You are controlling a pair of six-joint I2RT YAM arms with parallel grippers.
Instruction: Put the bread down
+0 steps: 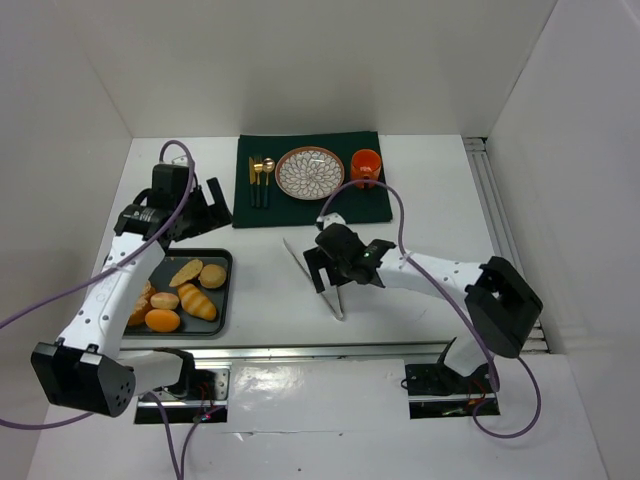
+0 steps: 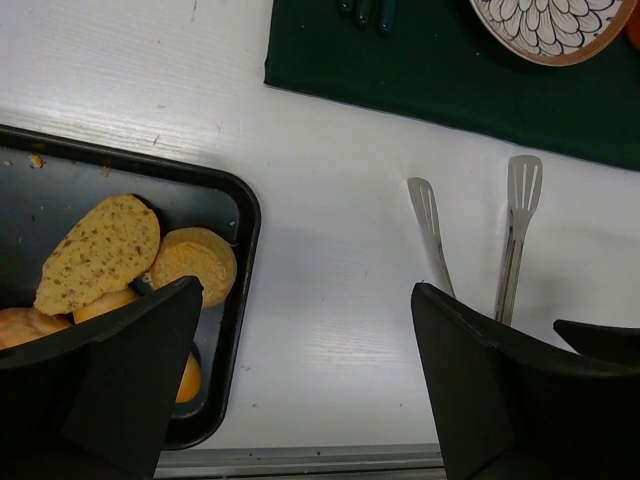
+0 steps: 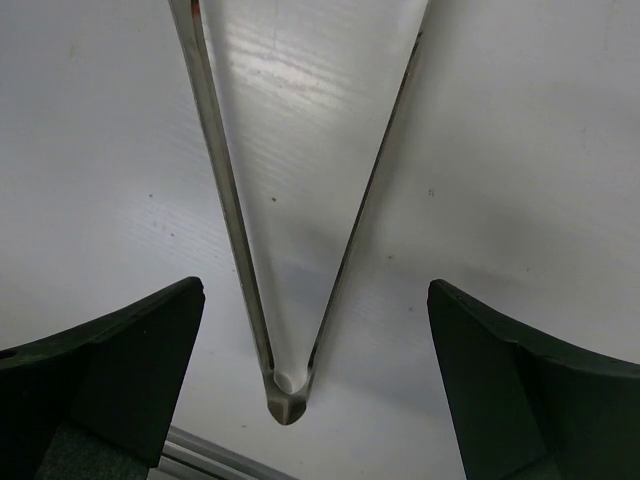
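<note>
The right gripper (image 3: 315, 300) stands wide open and holds nothing. In its wrist view the two dark fingers (image 3: 120, 360) are on either side of the metal tongs (image 3: 240, 270), which lie flat on the white table (image 3: 520, 150). The hinge end of the tongs is between the fingers, and the two arms spread away from it in a V shape. Neither finger touches the metal; bare table shows on both sides. I cannot tell how high the fingers are above the table.

The left gripper (image 2: 308, 290) is also wide open and empty. It hangs over the right edge of the black tray (image 2: 245, 210), with one finger above the tray and the other above the table.

The bread (image 2: 195, 262), a small round tan bun, lies in the tray near its right rim. It is just beside a flat speckled slice (image 2: 100, 250), which partly leans over it. No gripper touches it.

From above, a green mat (image 1: 300, 205) lies at the far side of the table, and on it are a patterned plate (image 1: 310, 172), an orange cup (image 1: 366, 163) and some cutlery (image 1: 260, 178).
</note>
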